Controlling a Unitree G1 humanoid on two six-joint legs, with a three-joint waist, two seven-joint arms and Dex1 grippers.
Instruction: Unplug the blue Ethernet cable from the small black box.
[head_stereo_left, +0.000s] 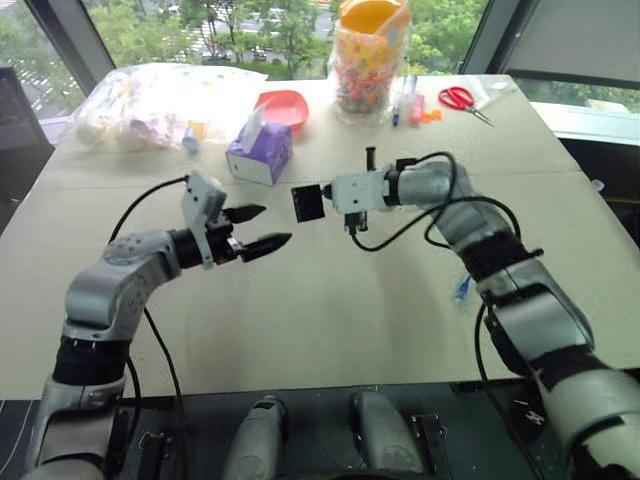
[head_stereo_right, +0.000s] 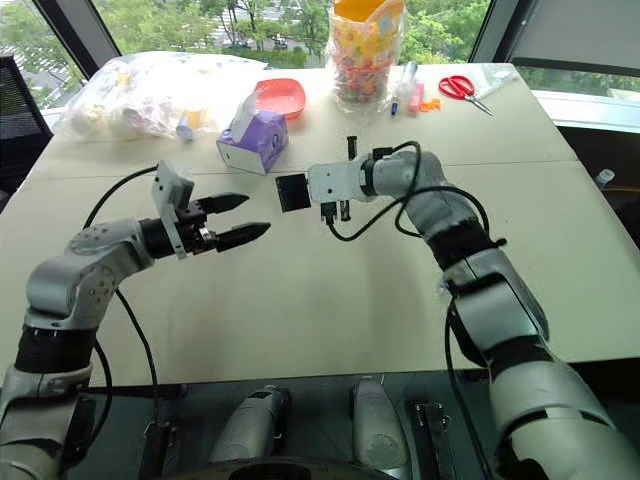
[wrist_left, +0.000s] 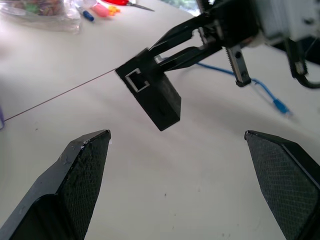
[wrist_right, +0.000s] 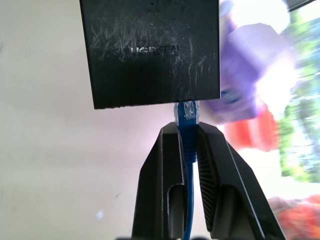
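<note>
We've got the thin bright-blue Ethernet cable (wrist_right: 188, 150) pinched in the right gripper (wrist_right: 189, 131), fingers closed on the cord just behind its clear plug, w/ the small matte-black plastic box (head_stereo_left: 308, 203) hanging off that plug, lifted above the beige tabletop (head_stereo_left: 330, 320). Plug is still seated in the box, so nothing's unplugged yet.

Left gripper (head_stereo_left: 268, 227) sits just beside the box, jaws spread wide & empty, pointing at it; in the left wrist view the box (wrist_left: 150, 95) hangs between and beyond its two black fingers (wrist_left: 80, 170), not touching. An open port shows on the near face.

Step in hand, as we read it: bringing the two grippers together for a two-handed pull. Next we'd need the left to move in & close on the box body, clear of the plug, then pull apart along the plug's axis; the latch tab prob. needs pressing first.

Rest of the cord trails to the table near the right arm (head_stereo_left: 462, 288).

Writing: "UGREEN" in faint letters on the box face (wrist_right: 152, 50). No other text legible.
</note>
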